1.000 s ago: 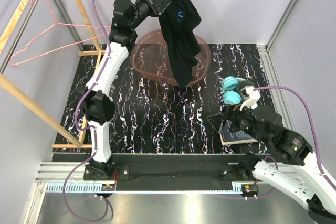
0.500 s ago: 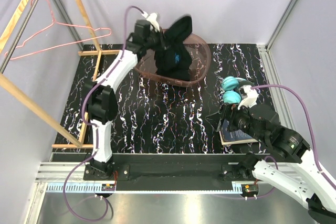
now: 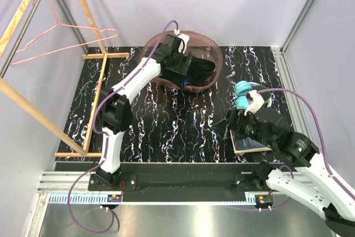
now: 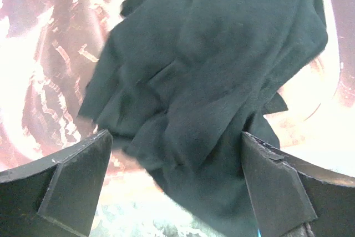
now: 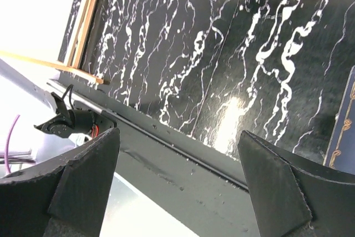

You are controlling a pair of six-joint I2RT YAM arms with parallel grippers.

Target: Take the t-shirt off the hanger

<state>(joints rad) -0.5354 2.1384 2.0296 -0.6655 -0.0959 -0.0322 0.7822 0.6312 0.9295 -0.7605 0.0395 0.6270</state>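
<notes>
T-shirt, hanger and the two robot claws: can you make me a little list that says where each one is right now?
t-shirt: dark, crumpled up inside the pink basket
hanger: pink, bare, up by the wooden frame on the far left
left claw: open, right above the t-shirt
right claw: open and empty, over the table next to the book
job: the shirt is off the hanger
</notes>
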